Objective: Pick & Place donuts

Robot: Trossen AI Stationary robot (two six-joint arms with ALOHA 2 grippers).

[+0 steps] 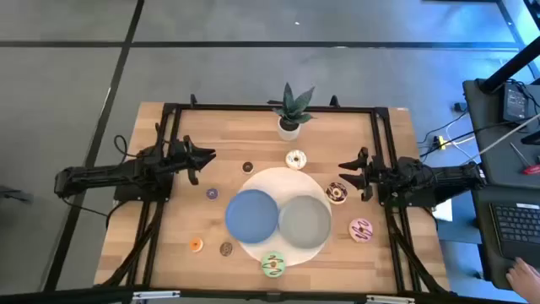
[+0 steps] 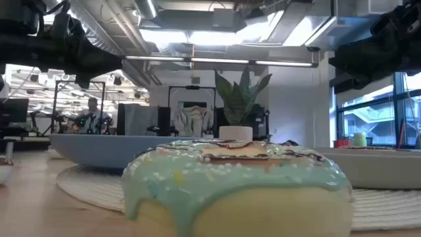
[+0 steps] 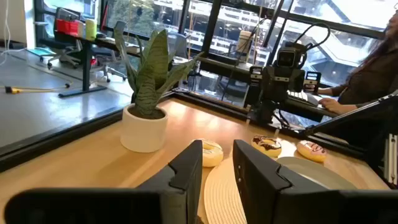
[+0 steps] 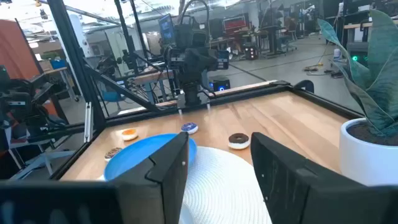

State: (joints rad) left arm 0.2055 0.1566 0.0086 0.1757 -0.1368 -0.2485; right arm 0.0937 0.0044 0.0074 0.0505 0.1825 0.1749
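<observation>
Overhead, the left gripper (image 1: 205, 156) and right gripper (image 1: 344, 166) hover parted and empty either side of the white mat (image 1: 261, 181); donuts (image 1: 295, 160) ring it. Low view: green donut (image 2: 237, 187) foremost. Wrist views: fingers apart, nothing held.

Wooden table (image 1: 169, 245) — woven mat (image 1: 314, 247)

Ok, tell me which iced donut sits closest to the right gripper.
The chocolate donut. It lies on the white mat's edge just inside the right gripper, while the white, pink and green ones sit farther off.
</observation>
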